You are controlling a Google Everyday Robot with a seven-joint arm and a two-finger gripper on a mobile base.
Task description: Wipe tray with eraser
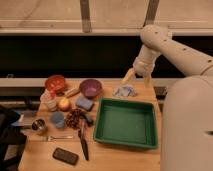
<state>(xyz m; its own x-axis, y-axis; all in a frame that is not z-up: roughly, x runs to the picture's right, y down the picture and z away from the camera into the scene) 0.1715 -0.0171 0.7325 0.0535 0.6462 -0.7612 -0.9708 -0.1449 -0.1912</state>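
Eraser (65, 156) near-left on table (35, 157), well apart from tray. We judge it light, firm, slightly grippy; pinch across short sides. Tray (125, 125) right of centre, rigid plastic. Gripper (138, 77) far right above table's back edge, fingers spread, holding nothing. We read no labels.

The robot's arm (172, 46) was fat, round and creamy white, with small dark dots. Its gripper (138, 78), over the table's (112, 161) far edge, had two pale yellow fingers (129, 76) spread apart.

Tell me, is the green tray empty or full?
Empty: the tray shows only bare green floor. The gripper hangs open beyond its far rim.
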